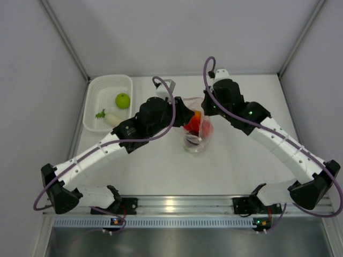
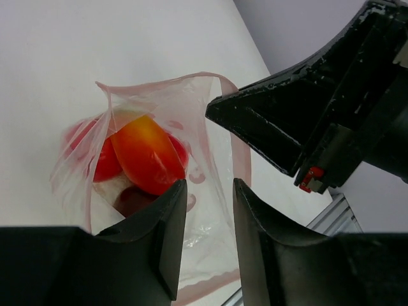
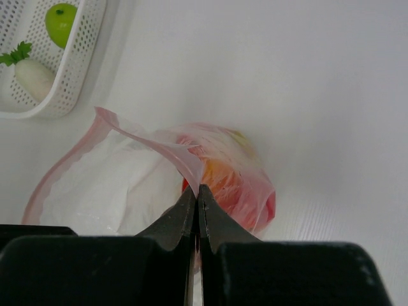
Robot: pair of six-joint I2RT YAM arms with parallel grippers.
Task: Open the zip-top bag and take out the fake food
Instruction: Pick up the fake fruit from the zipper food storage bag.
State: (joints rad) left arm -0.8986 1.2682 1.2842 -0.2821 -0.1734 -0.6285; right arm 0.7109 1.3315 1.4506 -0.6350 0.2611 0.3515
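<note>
1. Holding the clear crinkly zip-top bag (image 3: 131,175) open on the white table (image 1: 236,160), right gripper (image 3: 196,189) fingers pinch its pink rim.
2. Left gripper (image 2: 209,189) fingers, narrowly apart, hang at the mouth just beside the glossy orange-red plastic fruit (image 2: 145,153) inside.
3. Next, probably: straddle it, close.

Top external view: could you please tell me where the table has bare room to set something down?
Bare white table: between the clear zip-top bag and the silver rail, and the far right corner. Crowded: left gripper and right gripper meet at the bag.
</note>
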